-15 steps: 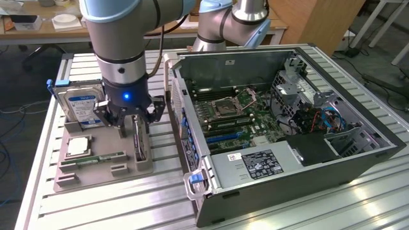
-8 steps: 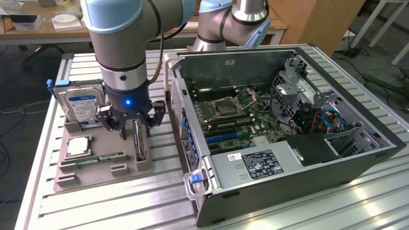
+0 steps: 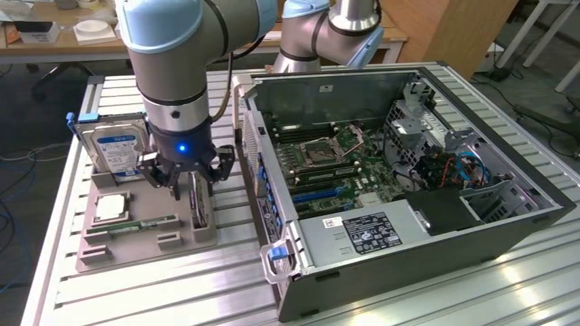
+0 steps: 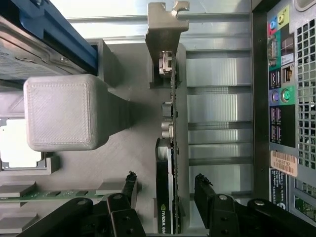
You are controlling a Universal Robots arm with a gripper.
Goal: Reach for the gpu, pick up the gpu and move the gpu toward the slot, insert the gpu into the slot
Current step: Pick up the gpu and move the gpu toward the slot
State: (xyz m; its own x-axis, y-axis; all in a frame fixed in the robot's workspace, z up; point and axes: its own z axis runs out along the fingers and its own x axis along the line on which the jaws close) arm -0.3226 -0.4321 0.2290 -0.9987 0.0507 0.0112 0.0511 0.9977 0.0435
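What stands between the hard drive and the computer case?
The graphics card, upright in the gray tray, with the open end effector straddling it, as the exterior view shows.

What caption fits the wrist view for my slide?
Open fingers straddle the gpu, standing on edge in its gray holder.

Black gpu (image 4: pixel 164 207) with silver bracket (image 4: pixel 163 29), grey tray (image 3: pixel 136 246), blue-white hard-drive label (image 3: pixel 118 153), black end effector (image 4: pixel 165 180)

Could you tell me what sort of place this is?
Probably a robotics lab or workshop: an open PC case on a slatted metal table, a parts tray holding a hard drive, and a robot arm over the tray.
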